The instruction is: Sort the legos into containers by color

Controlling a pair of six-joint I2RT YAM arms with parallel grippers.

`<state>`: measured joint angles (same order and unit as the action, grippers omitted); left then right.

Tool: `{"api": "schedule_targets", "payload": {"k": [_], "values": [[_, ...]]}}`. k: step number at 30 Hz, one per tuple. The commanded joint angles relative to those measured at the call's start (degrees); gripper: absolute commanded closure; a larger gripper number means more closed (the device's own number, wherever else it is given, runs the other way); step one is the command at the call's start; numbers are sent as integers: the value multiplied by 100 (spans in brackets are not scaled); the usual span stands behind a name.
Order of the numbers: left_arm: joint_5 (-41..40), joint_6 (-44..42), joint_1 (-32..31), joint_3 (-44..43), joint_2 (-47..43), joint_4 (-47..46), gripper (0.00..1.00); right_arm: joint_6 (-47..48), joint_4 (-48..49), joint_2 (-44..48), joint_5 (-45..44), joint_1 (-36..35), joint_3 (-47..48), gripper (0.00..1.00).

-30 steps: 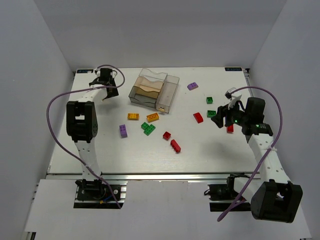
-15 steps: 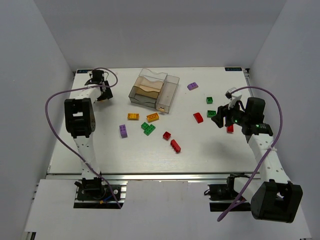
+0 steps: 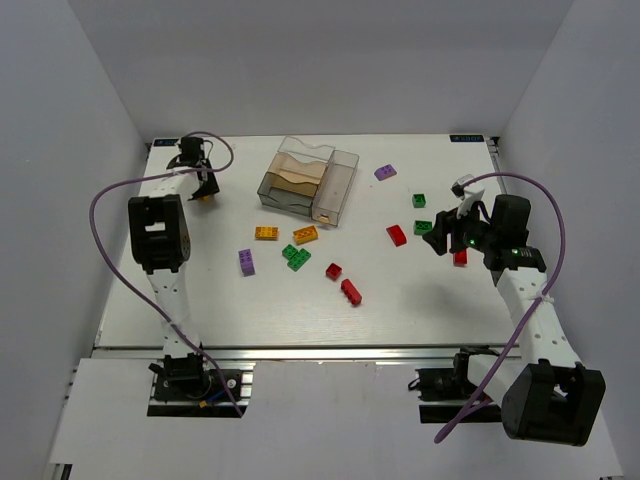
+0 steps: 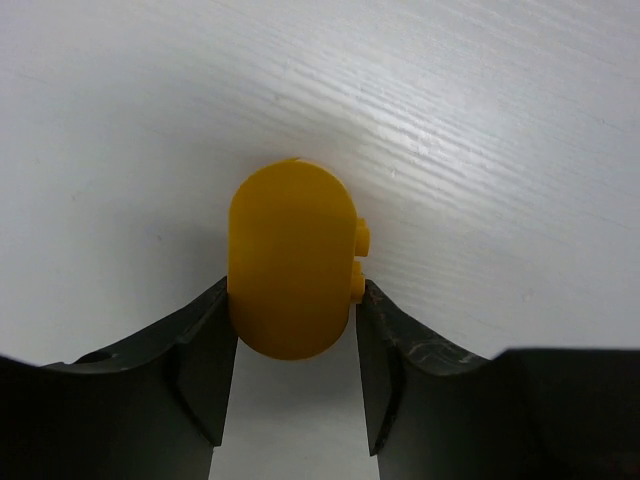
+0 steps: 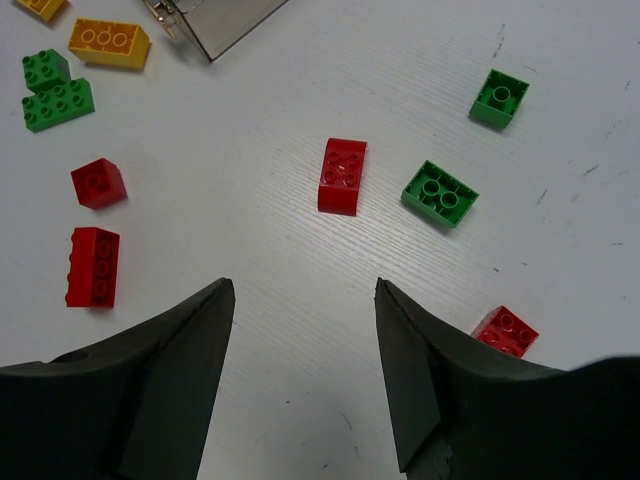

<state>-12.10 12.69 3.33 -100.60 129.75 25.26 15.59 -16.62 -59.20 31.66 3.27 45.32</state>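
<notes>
At about 10 o'clock on the tabletop (image 3: 270, 310), the left pincer (image 3: 203, 190) is clenched on a rounded yellow brick (image 4: 290, 260) — its two dark fingers (image 4: 200, 360) press the brick's flanks. Whether the brick rests on the surface or hangs just above it, I cannot tell. Toward 12 o'clock stands the clear box (image 3: 346, 175), brownish inside and well apart from that pincer. At 6 o'clock of the box lie two orange-yellow bricks (image 3: 266, 232). Nearer the arms are a purple brick (image 3: 246, 262) and a green pair (image 3: 296, 256) lying close together. Near the middle sit two red bricks (image 3: 351, 291). Another purple brick (image 3: 385, 172) lies at 3 o'clock of the box. Further right, two green bricks (image 3: 419, 200) and a red brick (image 3: 397, 235) lie near one another. At 3 o'clock the right pincer (image 5: 305, 290) hangs released — nothing between its fingers — above bare tabletop, with a small red brick (image 5: 505, 330) just beside its right finger.
</notes>
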Motion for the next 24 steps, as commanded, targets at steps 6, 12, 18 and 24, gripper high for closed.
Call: {"api": "schedule_targets", "payload": {"k": [6,12,18,24], "values": [[2613,189,-237,875,-1601,-373,98,-13,28,93,33,7,214,38],[2774,1331,-342,919,-2182,233,100,-13,19,145,25,7,214,39],[3248,2359,-587,884,-2297,594,100,-30,27,189,33,7,214,39],[3223,3494,-1053,164,-2042,1385,100,-48,27,207,33,16,214,40]]}}
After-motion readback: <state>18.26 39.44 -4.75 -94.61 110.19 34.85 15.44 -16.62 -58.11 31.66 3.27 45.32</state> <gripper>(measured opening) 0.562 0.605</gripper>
